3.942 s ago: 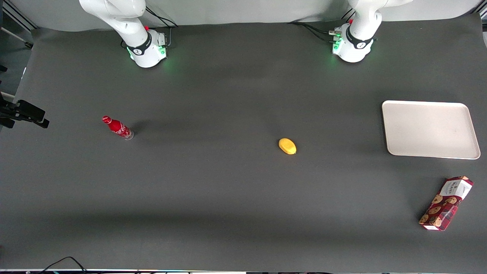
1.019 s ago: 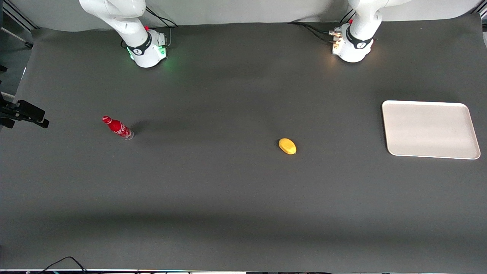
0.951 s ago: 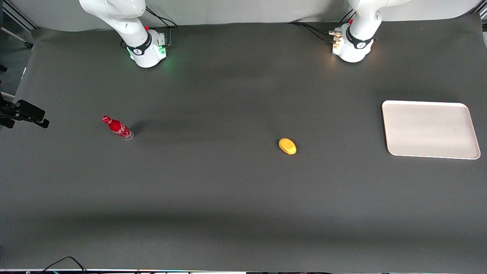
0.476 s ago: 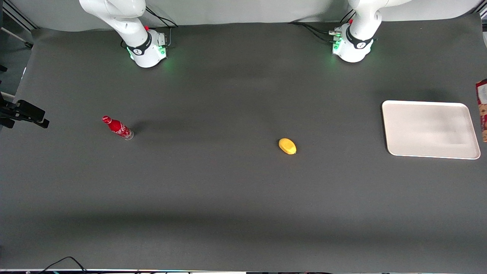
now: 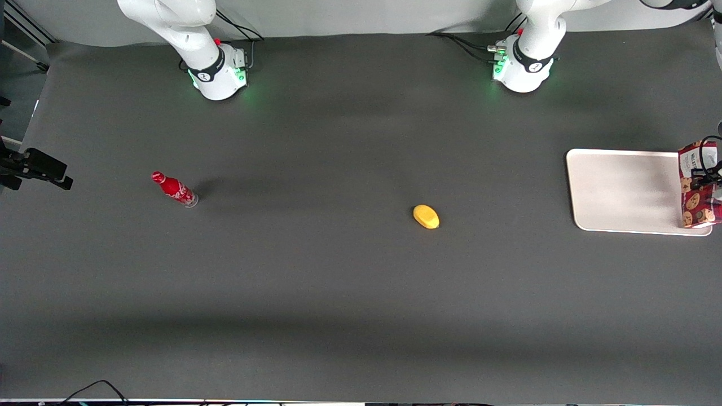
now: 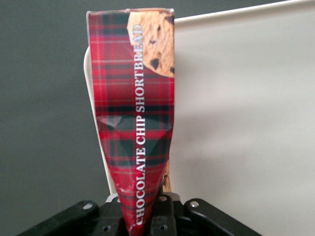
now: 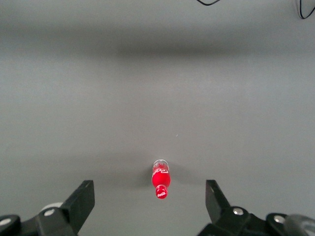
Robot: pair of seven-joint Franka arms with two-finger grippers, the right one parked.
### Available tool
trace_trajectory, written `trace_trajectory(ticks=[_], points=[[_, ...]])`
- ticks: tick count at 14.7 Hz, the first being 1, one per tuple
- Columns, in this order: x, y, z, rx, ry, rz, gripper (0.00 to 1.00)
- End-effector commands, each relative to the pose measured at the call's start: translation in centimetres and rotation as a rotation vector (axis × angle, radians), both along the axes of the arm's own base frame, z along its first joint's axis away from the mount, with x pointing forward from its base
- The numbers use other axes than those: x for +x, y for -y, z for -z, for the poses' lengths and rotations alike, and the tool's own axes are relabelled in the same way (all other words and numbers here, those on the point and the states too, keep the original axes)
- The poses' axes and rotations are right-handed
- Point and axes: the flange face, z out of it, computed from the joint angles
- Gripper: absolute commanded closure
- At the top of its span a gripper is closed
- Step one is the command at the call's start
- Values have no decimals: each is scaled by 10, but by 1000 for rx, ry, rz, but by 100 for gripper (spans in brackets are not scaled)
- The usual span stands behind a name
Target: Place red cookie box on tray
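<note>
The red cookie box is a dark-red plaid carton with cookie prints and a white label end. It hangs over the cream-white tray, at the tray's rim toward the working arm's end of the table. In the left wrist view my gripper is shut on the box, pinching its near end so the carton is squeezed narrow. The box points down toward the tray, over the tray's rim. Whether the box touches the tray cannot be told.
A yellow oval fruit lies mid-table. A small red soda bottle stands toward the parked arm's end and also shows in the right wrist view. A black mount juts in at that table edge.
The box left its spot on the table nearer the front camera, was out of view, then came in over the tray's end, held by my gripper.
</note>
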Motion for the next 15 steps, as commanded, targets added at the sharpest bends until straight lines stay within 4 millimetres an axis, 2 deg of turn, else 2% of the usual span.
trace_trajectory(ticks=[1, 2, 3, 5, 6, 7, 8, 10, 11, 13, 15], points=[[7, -23, -1, 17, 22, 46, 100], [7, -24, 2, 18, 17, 50, 45], [9, -24, 1, 20, 17, 55, 0], [11, -24, -4, 18, 23, 54, 0], [17, -24, -13, 16, 33, 58, 0], [24, -21, -24, 14, 47, 63, 0], [33, -19, -47, -11, 61, 64, 0], [50, -20, -102, -77, 45, 56, 0], [62, -15, -135, -106, 24, 40, 0], [80, -5, -216, -92, -19, 38, 0], [89, 18, -290, -105, -15, 31, 0]])
